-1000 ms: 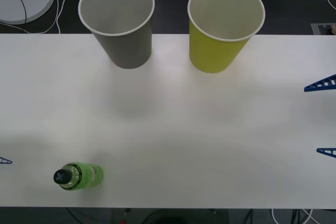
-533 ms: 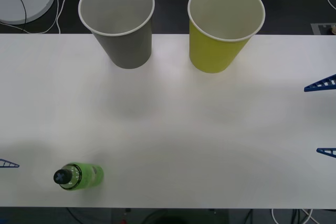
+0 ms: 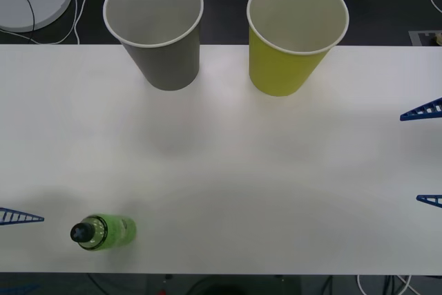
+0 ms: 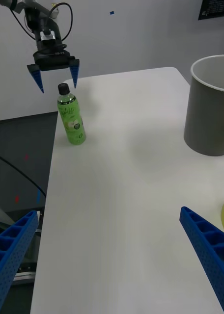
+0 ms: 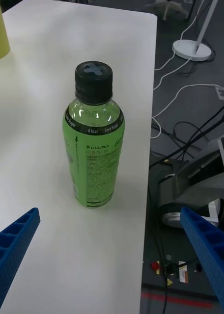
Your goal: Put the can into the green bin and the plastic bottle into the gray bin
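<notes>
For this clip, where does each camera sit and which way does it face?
Front view: above the arms, looking down at the white table, large gray paper-cup-shaped bin, yellow-green bin; blue fingertips at both edges.
Right wrist view: looks across the table toward the open left gripper; the right gripper is open.
Left wrist view: faces the small green plastic bottle with black cap.
All three share the upright bottle.

plastic bottle (image 5: 94, 147) | label: "LINGTEA" | black neck band: "0 kcal", "Zero Sugar"
</notes>
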{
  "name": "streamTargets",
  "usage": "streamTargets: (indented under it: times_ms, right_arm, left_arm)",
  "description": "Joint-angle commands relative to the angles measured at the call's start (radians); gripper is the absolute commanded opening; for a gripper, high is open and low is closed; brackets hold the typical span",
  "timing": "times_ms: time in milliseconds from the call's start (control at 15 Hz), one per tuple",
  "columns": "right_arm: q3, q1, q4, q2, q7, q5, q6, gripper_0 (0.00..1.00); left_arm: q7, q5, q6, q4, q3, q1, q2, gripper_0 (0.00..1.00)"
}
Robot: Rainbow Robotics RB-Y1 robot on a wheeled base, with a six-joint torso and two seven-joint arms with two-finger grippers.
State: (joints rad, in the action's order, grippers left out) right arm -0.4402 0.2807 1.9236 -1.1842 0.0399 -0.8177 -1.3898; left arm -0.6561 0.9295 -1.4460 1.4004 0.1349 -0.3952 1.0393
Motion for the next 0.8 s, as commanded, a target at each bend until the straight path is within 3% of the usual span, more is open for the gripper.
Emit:
streamTargets:
  times_ms: [67,800]
  right_arm:
    - [0.0,0.0,0.0,0.0,0.0,0.0,0.0,1.0]
    - [0.0,0.0,0.0,0.0,0.0,0.0,0.0,1.0]
  left_arm:
    - [0.004,0.017,0.021,0.026,-0.003,0.001,-0.022,1.0]
    - [0.009,0.015,0.096,0.049,-0.04,0.018,-0.116,1.0]
